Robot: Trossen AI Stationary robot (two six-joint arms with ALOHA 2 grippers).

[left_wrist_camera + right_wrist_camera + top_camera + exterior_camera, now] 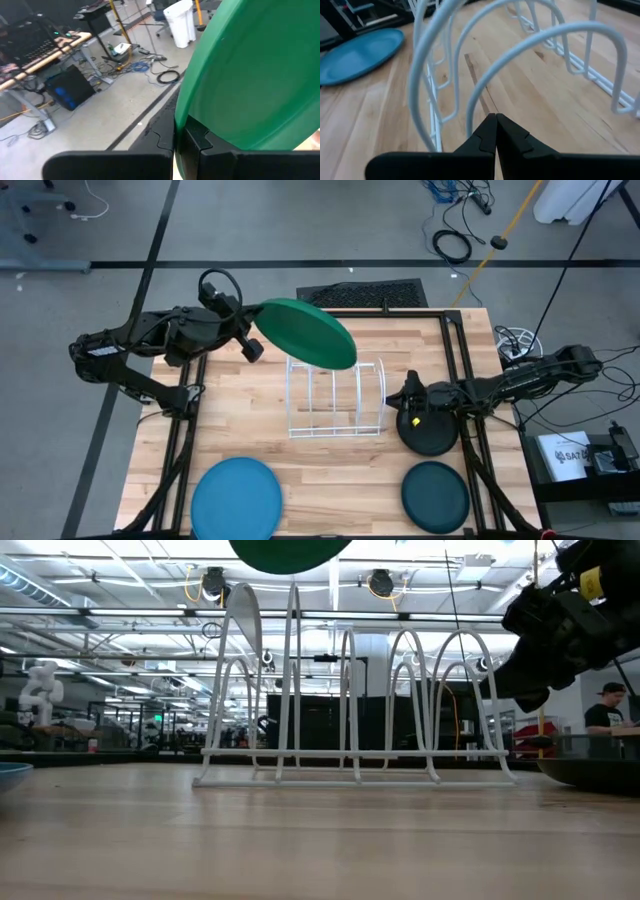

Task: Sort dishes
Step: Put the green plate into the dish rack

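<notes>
My left gripper [252,332] is shut on the large green plate [305,332], which is held high over the far left part of the white wire rack [335,400]. The plate's lower edge shows at the top of the low view [290,552]. My right gripper [405,398] is shut and empty, close beside the rack's right end and over the black plate [430,435], which lies flat on the table. The light blue plate [235,498] and the dark teal plate [435,495] lie flat near the front edge. My left gripper pinches the green plate's rim [184,116] between its two fingers [192,142], one on each face, at the edge toward the table's left. The fingers come about level from the table's left. The plate is lifted clear above the rack and tilted.
The rack [350,710] stands at the table's middle, its wire arches upright; they also show in the right wrist view [445,60]. Black frame rails [455,350] run along the table's sides. Bare wood lies between the rack and the two front plates.
</notes>
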